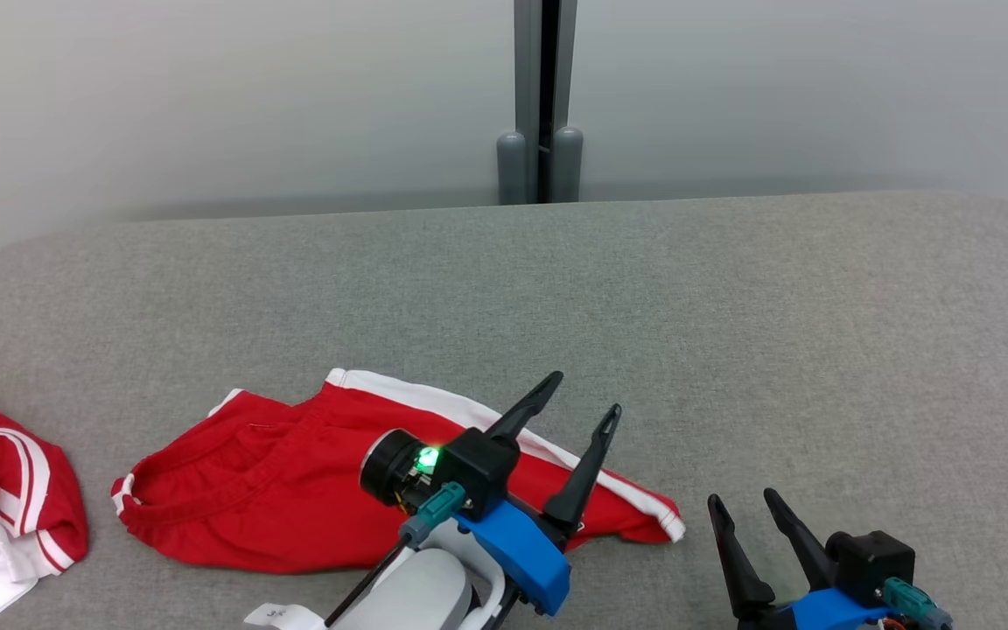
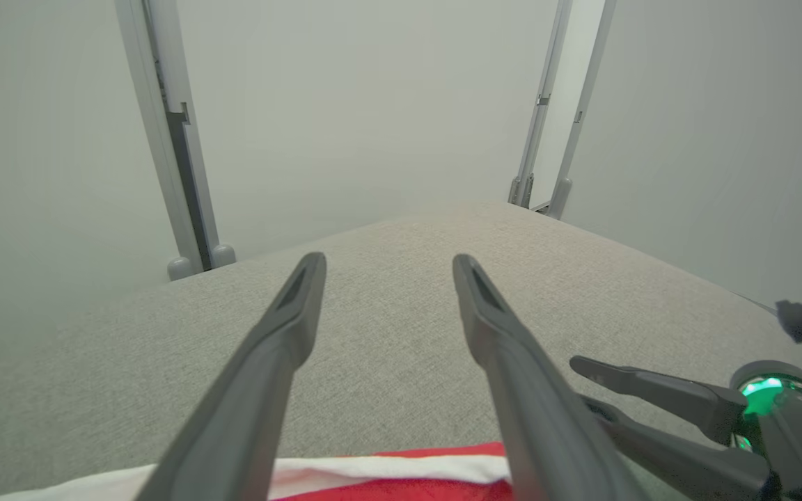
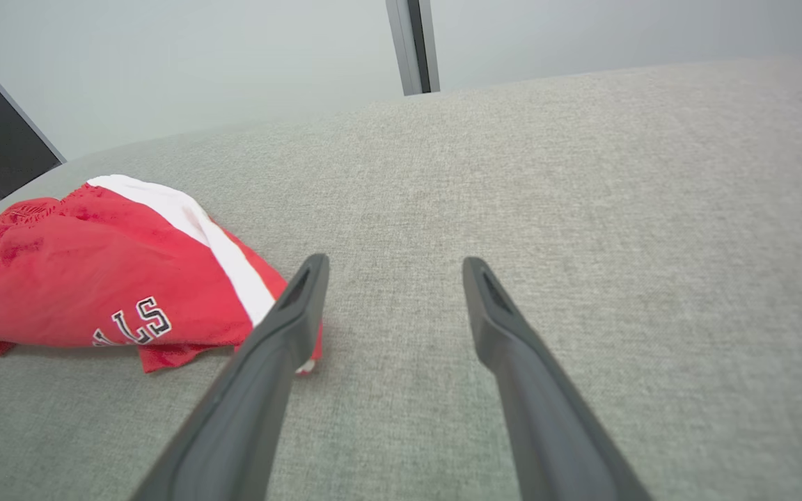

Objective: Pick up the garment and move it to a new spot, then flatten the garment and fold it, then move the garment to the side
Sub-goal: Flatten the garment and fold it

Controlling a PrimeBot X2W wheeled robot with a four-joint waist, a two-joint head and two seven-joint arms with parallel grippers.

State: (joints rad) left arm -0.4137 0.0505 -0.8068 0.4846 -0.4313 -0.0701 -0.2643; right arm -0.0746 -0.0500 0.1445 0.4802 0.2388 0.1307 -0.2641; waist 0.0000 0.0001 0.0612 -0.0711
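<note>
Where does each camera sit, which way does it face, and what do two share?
Head view: on the head, looking forward and down at the grey fabric table and red white-striped shorts; left gripper and right gripper show.
Left wrist view: on the left wrist, along its fingers toward a pale wall; right gripper at right.
Right wrist view: on the right wrist, along its fingers over the table; shorts at left.
Shared: all three see the shorts.

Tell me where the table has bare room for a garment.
Bare: far half of the table, from the red shorts to the wall, and the right side past the right gripper. Crowded: near left, shorts under the left gripper, a second garment at the edge.
</note>
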